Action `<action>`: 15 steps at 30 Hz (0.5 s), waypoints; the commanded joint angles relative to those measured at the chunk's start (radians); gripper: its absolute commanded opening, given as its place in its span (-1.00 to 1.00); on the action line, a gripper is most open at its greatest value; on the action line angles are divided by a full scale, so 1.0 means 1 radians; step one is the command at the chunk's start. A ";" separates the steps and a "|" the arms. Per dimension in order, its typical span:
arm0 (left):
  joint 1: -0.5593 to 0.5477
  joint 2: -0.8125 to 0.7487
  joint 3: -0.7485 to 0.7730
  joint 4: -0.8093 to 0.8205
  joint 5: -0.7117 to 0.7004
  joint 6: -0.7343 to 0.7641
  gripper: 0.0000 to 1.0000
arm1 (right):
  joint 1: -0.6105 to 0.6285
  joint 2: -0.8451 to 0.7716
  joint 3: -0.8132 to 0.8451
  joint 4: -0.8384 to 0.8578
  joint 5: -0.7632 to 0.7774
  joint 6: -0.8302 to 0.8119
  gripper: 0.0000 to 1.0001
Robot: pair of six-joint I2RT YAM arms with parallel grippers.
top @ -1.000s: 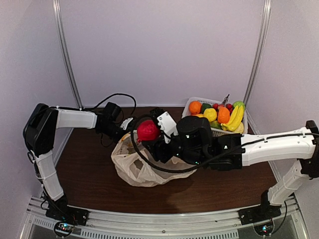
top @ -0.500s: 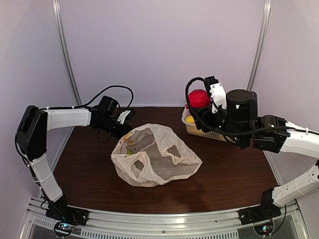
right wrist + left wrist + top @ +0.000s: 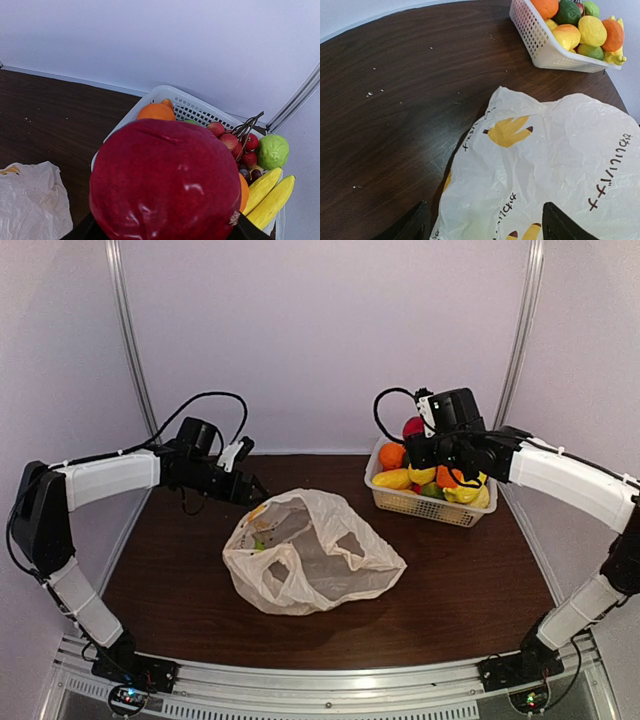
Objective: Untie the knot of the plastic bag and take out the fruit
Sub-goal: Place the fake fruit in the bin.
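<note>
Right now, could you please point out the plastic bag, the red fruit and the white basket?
plastic bag (image 3: 325, 585): top view, crumpled middle.
red fruit (image 3: 165, 185): right wrist view, front face.
white basket (image 3: 530, 35): left wrist view, lattice wall.

Table (image 3: 170, 590): dark brown wood-grain top with a dull sheen and a few pale specks (image 3: 370, 93) on the surface. Walls (image 3: 320, 340): plain, pale lilac-white at the far side, left and right. Two metal strips (image 3: 135, 350) rise along the far wall — one left, one right. Near edge: ribbed aluminium rail (image 3: 320, 695). Light even and soft.
</note>
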 commanded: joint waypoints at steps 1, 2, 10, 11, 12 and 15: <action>0.054 -0.037 -0.014 0.029 -0.015 -0.008 0.57 | -0.107 0.095 0.115 -0.050 -0.136 -0.001 0.12; 0.057 -0.044 -0.016 0.029 -0.023 -0.008 0.57 | -0.127 0.125 0.136 -0.058 -0.152 0.001 0.12; 0.059 -0.095 -0.028 0.026 -0.058 0.005 0.58 | -0.251 0.327 0.295 -0.111 -0.188 0.005 0.10; 0.059 -0.098 -0.028 0.026 -0.062 0.006 0.58 | -0.263 0.349 0.317 -0.119 -0.190 0.006 0.10; 0.059 -0.100 -0.028 0.024 -0.064 0.008 0.59 | -0.274 0.372 0.335 -0.124 -0.192 0.006 0.10; 0.059 -0.103 -0.028 0.022 -0.062 0.010 0.59 | -0.300 0.427 0.383 -0.133 -0.202 0.012 0.10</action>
